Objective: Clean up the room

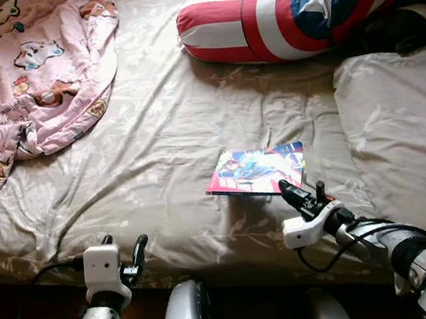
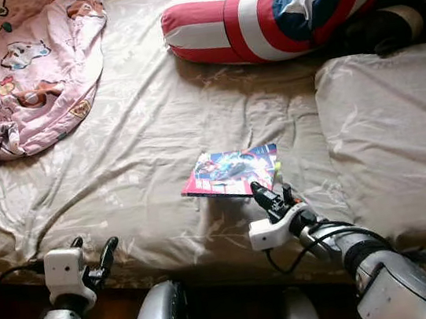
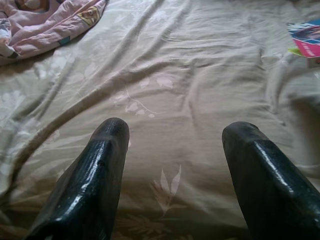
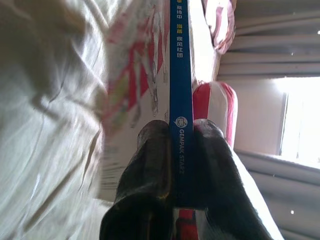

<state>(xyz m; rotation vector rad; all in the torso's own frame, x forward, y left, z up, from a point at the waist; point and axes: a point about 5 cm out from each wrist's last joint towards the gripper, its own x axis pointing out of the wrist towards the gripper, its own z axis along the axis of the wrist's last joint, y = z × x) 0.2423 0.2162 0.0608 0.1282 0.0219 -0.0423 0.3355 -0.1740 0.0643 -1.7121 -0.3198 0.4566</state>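
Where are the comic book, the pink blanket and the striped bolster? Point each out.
comic book (image 1: 258, 167), left eye view, middle of its cover.
pink blanket (image 1: 33, 66), left eye view, its printed middle.
striped bolster (image 2: 258, 26), right eye view, a white stripe.

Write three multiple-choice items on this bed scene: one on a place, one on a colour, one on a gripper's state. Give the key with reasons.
1. Where does the pink blanket lie on the bed?
A. robot's far left
B. on the book
C. under the beige pillow

2. What colour is the book spine?
A. green
B. blue
C. black

3. The right gripper is:
A. open above the bed
B. shut on the book
C. holding the bolster

Key: 1 A, it lies bunched at the far left corner; 2 B, the right wrist view shows a blue spine; 3 B, both fingers press the spine.
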